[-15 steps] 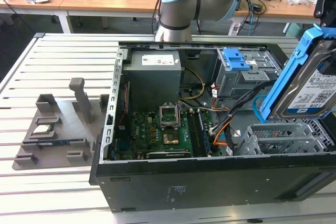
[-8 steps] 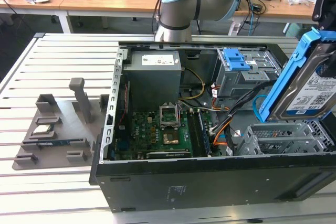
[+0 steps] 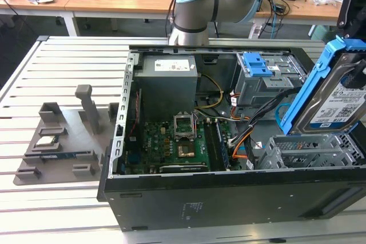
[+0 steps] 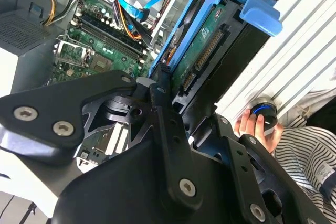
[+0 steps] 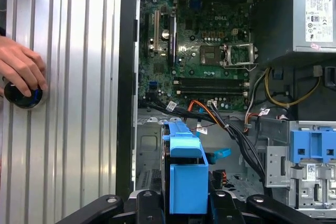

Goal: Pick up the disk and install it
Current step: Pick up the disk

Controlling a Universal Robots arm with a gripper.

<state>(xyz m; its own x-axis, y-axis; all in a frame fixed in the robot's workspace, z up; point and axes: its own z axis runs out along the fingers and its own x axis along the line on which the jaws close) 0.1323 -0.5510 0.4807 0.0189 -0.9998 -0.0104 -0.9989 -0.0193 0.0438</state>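
A slatted metal desk (image 3: pixel 63 67) carries an open black computer case (image 3: pixel 171 204) lying on its side, set toward the desk's edge at the exterior view's right, with a grey fixture tray (image 3: pixel 57 141) resting nearer the edge at the exterior view's left. The robot arm (image 3: pixel 200 4) rises behind the case, at the desk's far edge. Inside the case sit a grey power supply (image 3: pixel 168 78), a green motherboard (image 3: pixel 171 147) and, at the exterior view's right end, a grey metal bay (image 3: pixel 309 152). The disk (image 3: pixel 340 104) hangs tilted above that bay in its bright blue frame, label facing outward, its lower end close to the bay's top; whether they touch cannot be told. The end effector (image 5: pixel 186 205) is clamped on the disk, its black fingers pressed to either side of the blue frame in the first wrist view. A smaller blue latch (image 3: pixel 257 64) sits atop a second grey bay, beside the power supply. At the desk's edge a person's hand (image 5: pixel 21 66) rests on a round black-and-blue knob (image 5: pixel 21 95), and a striped sleeve (image 4: pixel 299 156) appears in the second wrist view.
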